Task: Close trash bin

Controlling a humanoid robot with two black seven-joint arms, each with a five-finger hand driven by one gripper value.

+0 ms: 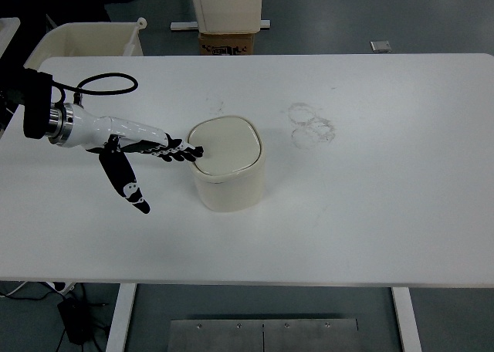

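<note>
**Left Hand at the Lid Edge of the Trash Bin**

Grey flooring surrounds a white counter [370,213] that fills most of the head view. Beyond the far edge of the counter stand a cream tub [85,39] toward the left and a cardboard box [228,43] with a pale cabinet [228,5] above it, both roughly in line with the trash bin.

Trash bin [228,184]: cream, rounded-square body, standing upright on the counter slightly left of centre. Its lid [225,146] lies flat across the top opening, level with the rim; no gap is visible between lid and body.

Left arm: enters from the left edge of the view, with a black cuff, a metal wrist ring and a white forearm segment. A black cable [108,80] loops above the wrist, to the left of the trash bin.

Left hand [147,147]: fingers [184,153] extended straight and held close together, pointing toward the trash bin. Their tips reach the left edge of the lid. The thumb [126,184] is spread away from the fingers, pointing down toward the near edge of the counter. The hand grasps nothing.

Faint ring-shaped scuff marks [312,125] lie on the counter to the right of the trash bin and farther back.
</note>
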